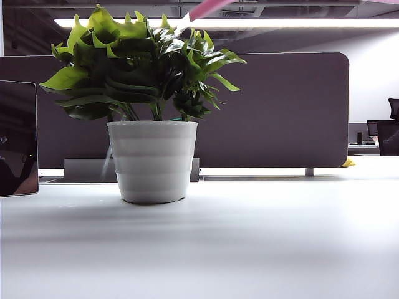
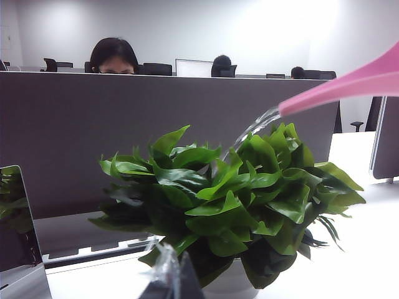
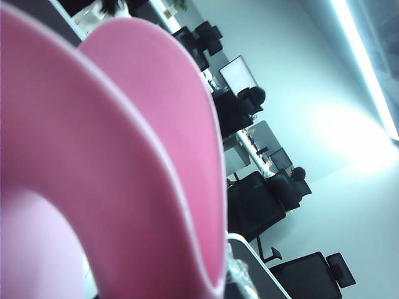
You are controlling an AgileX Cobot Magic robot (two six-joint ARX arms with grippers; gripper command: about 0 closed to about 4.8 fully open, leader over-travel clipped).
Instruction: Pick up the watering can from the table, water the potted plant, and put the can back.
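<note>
Filling right jaws' view: watering can (image 3: pixel 124 156)

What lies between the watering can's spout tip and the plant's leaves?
A thin stream of water falls from the watering can onto the potted plant, clearest in the left wrist view.

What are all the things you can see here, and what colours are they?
potted plant: one, green leaves in a white ribbed pot, standing on the table left of the middle.
watering can: one, pink, held up in the air, its spout tipped over the leaves from the right.
water: one thin clear stream, falling from the spout onto the leaves.
table: one, white, under the pot.
partition: one, dark grey, behind the plant.
office chairs: several, black, far in the room.
left gripper: one, dark, low in front of the plant, holding nothing.
right gripper: one, only a small bit shows beside the pink can.
</note>
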